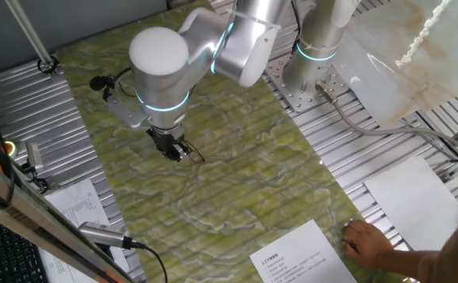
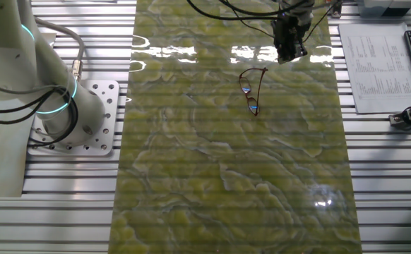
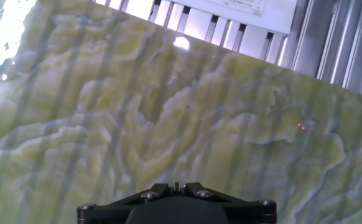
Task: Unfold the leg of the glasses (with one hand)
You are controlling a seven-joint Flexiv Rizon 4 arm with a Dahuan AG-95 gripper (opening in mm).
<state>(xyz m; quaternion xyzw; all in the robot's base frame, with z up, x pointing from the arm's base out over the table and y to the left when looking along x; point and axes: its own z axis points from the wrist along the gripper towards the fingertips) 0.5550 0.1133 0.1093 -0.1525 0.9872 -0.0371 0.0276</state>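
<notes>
The glasses (image 2: 251, 89) were judged light, thin-wired and fragile, best taken at the leg tip; the hand's (image 2: 289, 48) jaws were closed.

My arm (image 1: 213, 47) wears smooth, satin silver-white casing; my gripper (image 1: 170, 148) is matt black. The mat (image 2: 234, 176) is glossy green-yellow marble-patterned sheet, glaring at its far edge. Ribbed bare metal flanks it. The glasses (image 2: 252, 90) are thin dark wire.
</notes>
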